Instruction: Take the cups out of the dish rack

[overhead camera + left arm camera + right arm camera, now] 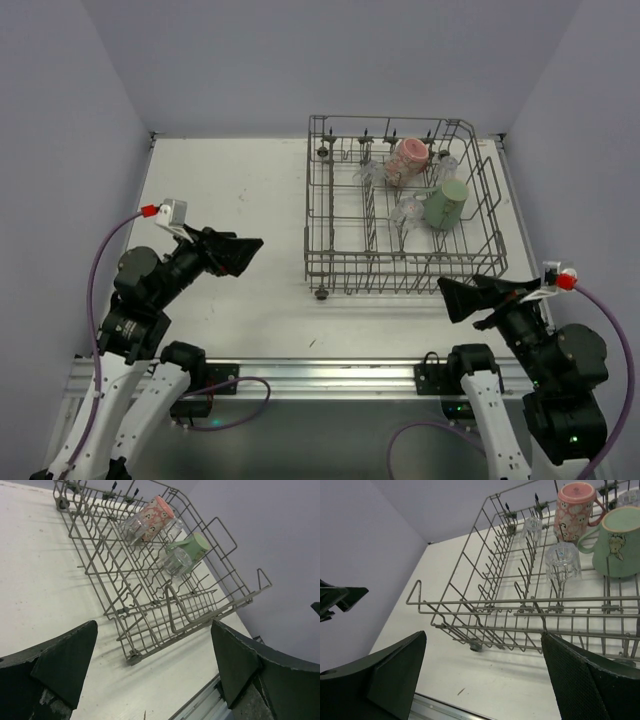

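Note:
The grey wire dish rack [400, 264] stands on the right half of the table. In its back half lie a pink-red patterned cup [408, 160], a mint-green mug [446, 203] and clear glass tumblers [407, 211]. My left gripper [250, 257] hovers open to the left of the rack, empty. Just in front of the rack's near edge, my right gripper [455, 300] is open and holds nothing. The left wrist view shows the rack [100, 580], pink cup [155, 517] and mug [192, 547] beyond wide jaws. The right wrist view shows the rack [470, 601], mug [622, 542] and a tumbler [562, 560].
The white table [230, 200] is bounded by lilac walls on three sides. An aluminium rail [320, 375] runs along the near edge between the arm bases. The rack's small wheel [475, 646] rests on the table at the rack's near left corner.

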`<action>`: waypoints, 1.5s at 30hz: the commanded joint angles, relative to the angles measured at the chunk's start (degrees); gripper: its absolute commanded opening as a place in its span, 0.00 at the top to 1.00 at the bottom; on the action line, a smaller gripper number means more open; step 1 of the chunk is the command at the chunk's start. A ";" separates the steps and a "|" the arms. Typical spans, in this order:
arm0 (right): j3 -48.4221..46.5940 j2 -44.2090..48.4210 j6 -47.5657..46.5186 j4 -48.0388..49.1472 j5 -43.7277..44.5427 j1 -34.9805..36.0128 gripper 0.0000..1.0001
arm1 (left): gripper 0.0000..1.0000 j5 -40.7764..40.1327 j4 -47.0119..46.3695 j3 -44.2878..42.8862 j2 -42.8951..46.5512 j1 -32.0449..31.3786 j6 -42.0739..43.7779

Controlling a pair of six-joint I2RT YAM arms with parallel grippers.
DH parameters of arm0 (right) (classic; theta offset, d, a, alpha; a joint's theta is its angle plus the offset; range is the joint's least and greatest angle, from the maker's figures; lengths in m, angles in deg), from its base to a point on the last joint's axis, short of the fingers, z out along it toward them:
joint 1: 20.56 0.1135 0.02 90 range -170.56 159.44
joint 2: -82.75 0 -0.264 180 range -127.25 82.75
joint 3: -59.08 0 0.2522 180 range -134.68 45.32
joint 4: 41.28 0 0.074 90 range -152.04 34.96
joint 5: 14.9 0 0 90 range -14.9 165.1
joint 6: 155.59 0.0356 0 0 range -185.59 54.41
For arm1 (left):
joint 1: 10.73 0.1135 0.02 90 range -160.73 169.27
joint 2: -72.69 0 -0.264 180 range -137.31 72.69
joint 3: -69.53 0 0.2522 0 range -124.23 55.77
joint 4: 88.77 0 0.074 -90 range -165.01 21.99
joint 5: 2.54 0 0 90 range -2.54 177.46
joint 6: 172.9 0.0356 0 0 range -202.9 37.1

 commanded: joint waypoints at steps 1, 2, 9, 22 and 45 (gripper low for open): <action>1.53 -2.95 -0.76 -1.27 1.11 -0.04 0.01 | 0.00 -3.22 -1.30 1.01 -0.94 -0.16 4.69; 0.49 -3.56 -0.85 -1.10 0.94 -0.04 0.01 | 0.00 -4.29 -1.21 1.02 -1.47 -0.16 5.39; -13.91 -21.11 -3.74 -3.53 -2.14 -0.04 0.03 | 0.00 -8.77 2.99 -5.29 -11.04 -0.16 6.63; -46.29 -62.53 0.29 -18.41 5.40 0.93 0.06 | 0.00 -19.59 19.44 -34.99 -31.25 -1.75 2.94; -37.14 -88.81 0.56 -4.44 16.05 5.68 0.04 | 0.00 -13.17 25.42 -48.81 -42.52 -1.83 4.25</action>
